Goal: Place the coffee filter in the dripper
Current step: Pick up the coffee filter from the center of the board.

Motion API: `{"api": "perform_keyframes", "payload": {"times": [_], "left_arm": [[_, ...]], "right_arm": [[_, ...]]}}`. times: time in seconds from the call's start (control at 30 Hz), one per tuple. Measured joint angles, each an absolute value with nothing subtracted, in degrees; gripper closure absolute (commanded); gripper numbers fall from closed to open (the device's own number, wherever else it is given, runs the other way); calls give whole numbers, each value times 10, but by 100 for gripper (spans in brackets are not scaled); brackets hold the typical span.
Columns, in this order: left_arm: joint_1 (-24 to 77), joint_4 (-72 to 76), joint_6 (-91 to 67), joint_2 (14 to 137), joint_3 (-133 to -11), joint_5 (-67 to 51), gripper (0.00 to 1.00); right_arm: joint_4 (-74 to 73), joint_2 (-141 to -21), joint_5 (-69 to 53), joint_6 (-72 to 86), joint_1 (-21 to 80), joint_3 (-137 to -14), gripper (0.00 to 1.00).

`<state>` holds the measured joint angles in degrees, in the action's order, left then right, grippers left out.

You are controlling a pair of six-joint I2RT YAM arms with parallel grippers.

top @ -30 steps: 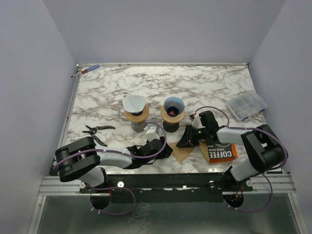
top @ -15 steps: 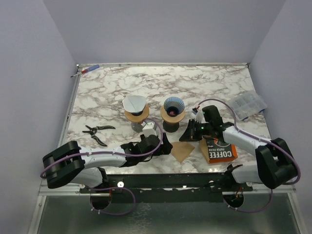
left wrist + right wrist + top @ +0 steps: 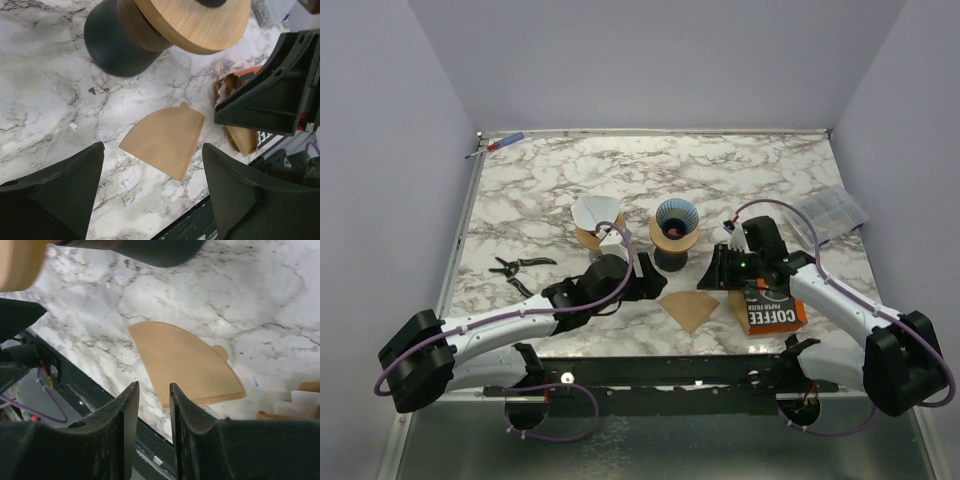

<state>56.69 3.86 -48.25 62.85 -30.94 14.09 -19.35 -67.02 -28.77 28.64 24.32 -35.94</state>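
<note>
Top external: marble table (image 3: pixel 540 190), both arms reaching in from its near edge.
screwdriver (image 3: pixel 500 143): far left corner, at the table's edge.
pliers (image 3: pixel 520 268): left side, flat on the marble.
left dripper (image 3: pixel 598 222): left of centre, wooden collar, white cone in it.
left gripper (image 3: pixel 648 285): on the near side of the left dripper, low over the marble; fingers (image 3: pixel 65 185) spread wide, gripping nothing.
blue dripper (image 3: pixel 676 218): centre, upright on a wooden collar and black base.
filter (image 3: pixel 692 310): brown, fan-shaped, flat on the marble on the near side of the blue dripper and apart from it. It is between the two grippers, and neither touches it; both wrist views look down on it.
right gripper (image 3: pixel 715 272): right of the blue dripper; fingers (image 3: pixel 180 430) a narrow slot apart, gripping nothing.
box (image 3: pixel 772 305): orange, marked COFFEE, just right of the filter.
case (image 3: pixel 825 215): clear plastic, far right.
</note>
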Motion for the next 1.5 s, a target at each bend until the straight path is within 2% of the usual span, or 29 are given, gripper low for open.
{"api": "perform_keyframes", "payload": {"times": [0.1,0.23,0.57,0.9,1.07,1.27,1.5], "left_arm": [[567,37,-486,642,-310,122,37],[574,39,-493,683,-309,112,44],[645,68,-531,816,-310,134,55],[650,174,-571,874,-311,159,59],[650,204,-581,891,-311,164,59],[650,209,-585,892,-310,166,58],[650,187,-586,875,-305,175,58]], "right_arm": [[-207,-688,-264,286,243,-360,50],[-211,-724,-237,287,243,-362,42],[-206,-853,-218,272,243,-414,45],[-156,-882,-329,270,243,-399,47],[-130,-892,-385,276,243,-379,54],[-124,-893,-396,285,243,-370,74],[-121,-880,-395,295,243,-370,81]]}}
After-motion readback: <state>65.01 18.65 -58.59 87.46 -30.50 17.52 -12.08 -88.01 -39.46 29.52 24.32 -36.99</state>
